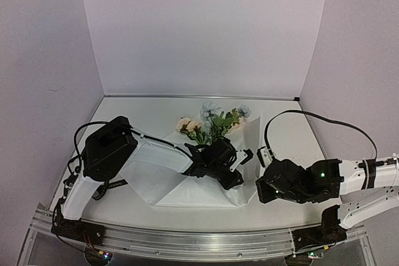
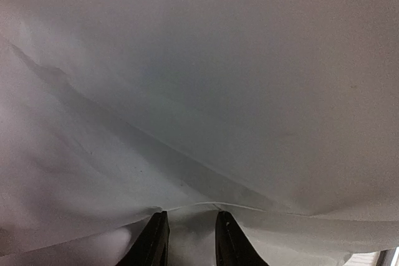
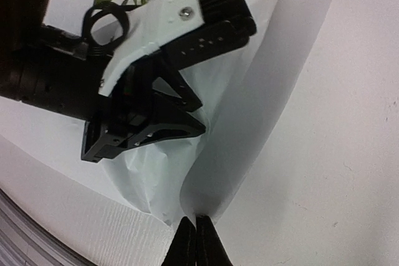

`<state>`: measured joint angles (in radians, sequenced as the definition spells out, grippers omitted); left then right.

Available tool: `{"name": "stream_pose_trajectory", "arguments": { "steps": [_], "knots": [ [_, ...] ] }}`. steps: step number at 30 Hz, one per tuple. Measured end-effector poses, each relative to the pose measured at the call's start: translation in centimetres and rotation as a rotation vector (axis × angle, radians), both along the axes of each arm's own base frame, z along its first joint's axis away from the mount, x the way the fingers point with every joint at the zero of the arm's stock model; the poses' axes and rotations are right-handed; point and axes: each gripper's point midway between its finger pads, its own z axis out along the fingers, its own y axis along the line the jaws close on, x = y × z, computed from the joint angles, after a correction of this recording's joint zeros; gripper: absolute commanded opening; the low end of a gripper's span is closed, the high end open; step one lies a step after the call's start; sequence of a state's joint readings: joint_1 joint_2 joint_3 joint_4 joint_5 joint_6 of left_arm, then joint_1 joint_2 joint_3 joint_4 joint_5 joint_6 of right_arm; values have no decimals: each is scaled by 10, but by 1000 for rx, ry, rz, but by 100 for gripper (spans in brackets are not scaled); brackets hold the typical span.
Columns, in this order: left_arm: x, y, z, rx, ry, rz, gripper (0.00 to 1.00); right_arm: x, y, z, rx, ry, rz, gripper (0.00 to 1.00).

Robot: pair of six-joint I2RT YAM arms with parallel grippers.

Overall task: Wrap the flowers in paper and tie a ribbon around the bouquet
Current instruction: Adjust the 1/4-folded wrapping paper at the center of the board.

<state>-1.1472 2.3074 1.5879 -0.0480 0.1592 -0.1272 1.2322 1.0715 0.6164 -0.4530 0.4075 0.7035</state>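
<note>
White surface under the paper: left tool sits slightly parted on it, right tool pinches its 4 o'clock corner tight.

White-shelled left arm and right arm, black joints, looping black cables — left gripper black-fingered, its white plate silver-screwed.

We see a large, thin white sheet of wrapping paper spread on the table, its right edge lifted and curled upright, creased along the fold. Long green-stemmed flowers lie on it, cream-pink and pale blue-white blooms and leaves poking past its far edge
</note>
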Motion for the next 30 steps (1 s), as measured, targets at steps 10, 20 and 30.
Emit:
{"name": "stream_pose_trajectory", "arguments": {
  "steps": [10,20,30],
  "knots": [
    [3,6,0,-30,-7,9,30,-1,3,6,-69,-29,56,0],
    [17,36,51,-87,-11,72,45,3,-19,8,-141,-66,6,0],
    [-13,114,130,-173,30,180,59,8,-37,6,-174,-101,-65,0]
  ]
}}
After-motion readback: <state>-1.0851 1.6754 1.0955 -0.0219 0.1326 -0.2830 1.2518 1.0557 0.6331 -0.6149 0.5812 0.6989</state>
